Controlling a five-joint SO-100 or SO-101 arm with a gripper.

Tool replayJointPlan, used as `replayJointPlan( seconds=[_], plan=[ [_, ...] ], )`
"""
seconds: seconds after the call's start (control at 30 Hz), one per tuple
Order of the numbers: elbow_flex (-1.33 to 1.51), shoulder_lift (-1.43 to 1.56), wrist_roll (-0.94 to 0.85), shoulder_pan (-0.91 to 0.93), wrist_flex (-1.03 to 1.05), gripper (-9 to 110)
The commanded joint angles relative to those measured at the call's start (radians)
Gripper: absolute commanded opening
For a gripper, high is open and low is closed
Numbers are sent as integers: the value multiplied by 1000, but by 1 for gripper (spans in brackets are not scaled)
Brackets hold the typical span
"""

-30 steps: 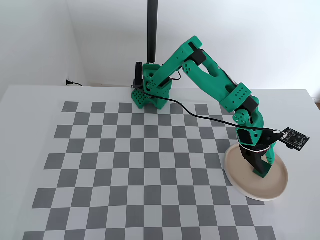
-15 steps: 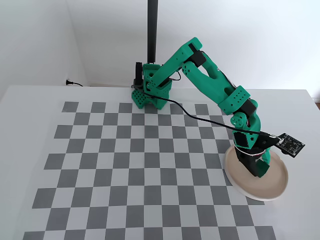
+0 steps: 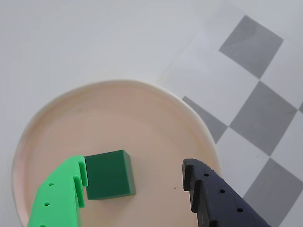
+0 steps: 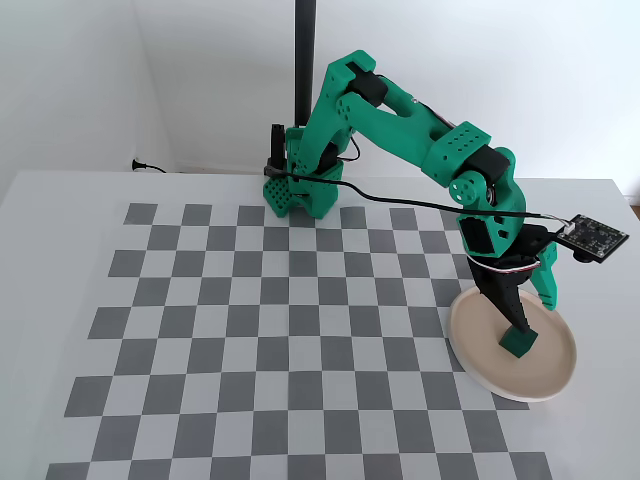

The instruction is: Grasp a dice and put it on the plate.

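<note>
While jaws gape: gripper | dice on plate | unlabelled

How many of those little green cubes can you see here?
1. The dice lies on the plate, beside the gripper's green finger in the wrist view. None shows on the checkerboard; the arm could hide another.

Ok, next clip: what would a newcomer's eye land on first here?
Probably the bright green arm reaching across the checkerboard mat to the pale plate at the fixed view's lower right. Next, the dark green dice resting on that plate, with the open pincer straddling it in the wrist view.
</note>
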Motion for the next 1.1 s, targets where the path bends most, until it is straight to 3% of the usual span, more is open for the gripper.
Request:
replayJointPlan(
  seconds=[0.0, 0.3, 0.67, 1.07],
  plan=[
    [-84, 195, 14, 32, 52, 16],
    [153, 442, 35, 130, -6, 12],
    [434, 690, 106, 253, -87, -4],
    [640, 911, 233, 357, -100, -4]
  ],
)
